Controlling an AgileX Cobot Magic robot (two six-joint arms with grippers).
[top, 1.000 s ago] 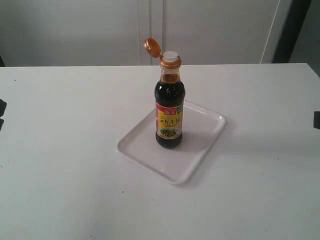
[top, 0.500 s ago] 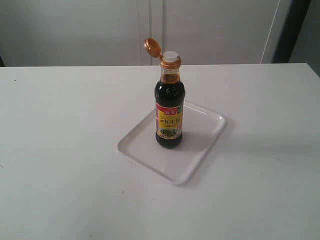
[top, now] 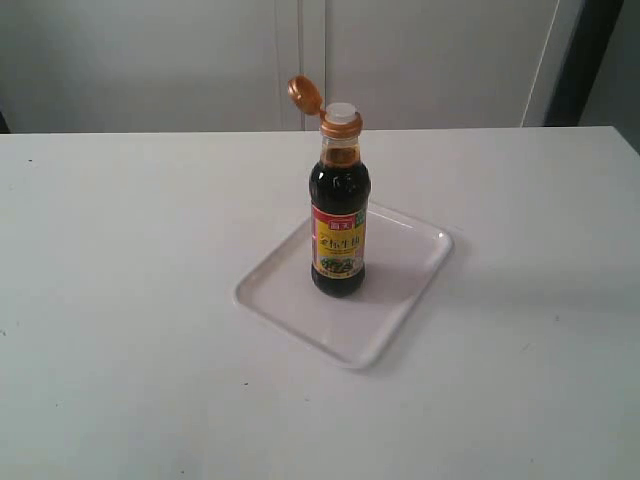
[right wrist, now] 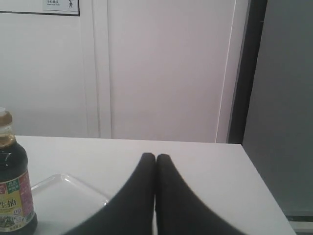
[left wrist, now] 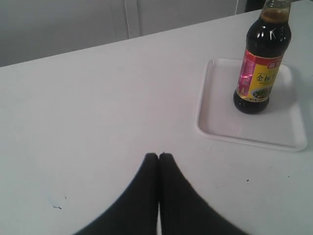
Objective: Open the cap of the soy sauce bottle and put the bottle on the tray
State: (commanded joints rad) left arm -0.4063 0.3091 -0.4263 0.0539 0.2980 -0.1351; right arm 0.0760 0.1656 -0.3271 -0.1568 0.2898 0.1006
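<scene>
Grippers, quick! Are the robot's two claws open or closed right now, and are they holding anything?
Left gripper: closed, fingertips together, holding nothing.
Right gripper: closed, fingertips together, holding nothing.

Broad matte white bench (top: 130, 300) under soft even light; behind, pale panelled wall (top: 420, 60) and dark vertical strip (top: 585, 60).

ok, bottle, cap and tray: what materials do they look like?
Soy sauce bottle: clear glossy glass, judging by highlights over dark liquid, with a printed label. Cap: orange-amber, semi-glossy, likely plastic, flipped open on a hinge. Tray: white, smooth, low rounded rim, probably plastic.
</scene>
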